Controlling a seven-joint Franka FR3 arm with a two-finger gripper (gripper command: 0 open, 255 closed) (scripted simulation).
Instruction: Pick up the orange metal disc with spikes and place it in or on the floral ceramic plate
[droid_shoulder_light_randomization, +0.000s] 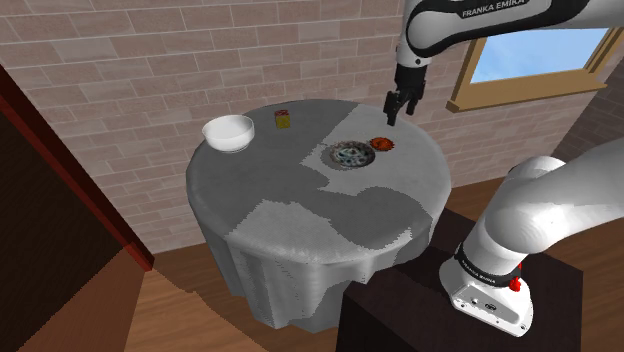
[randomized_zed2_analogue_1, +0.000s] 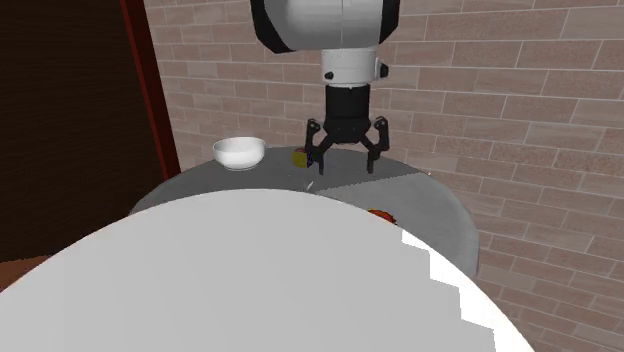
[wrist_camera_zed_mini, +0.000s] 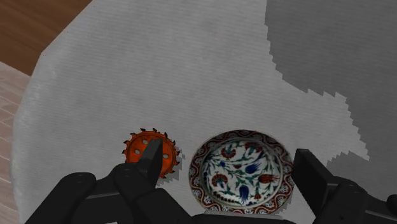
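Wrist view: end effector (wrist_camera_zed_mini: 229, 156) points down, wide open, empty, above disc (wrist_camera_zed_mini: 136, 149) and plate (wrist_camera_zed_mini: 245, 170).

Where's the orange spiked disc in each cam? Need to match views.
Shoulder view: orange spiked disc on the table, just right of the floral plate, below the gripper.
Second exterior view: a sliver peeking over the white foreground shape, lower right of the gripper.
Wrist view: disc beside the plate, partly covered by the gripper.
Shared landmark: the open gripper.
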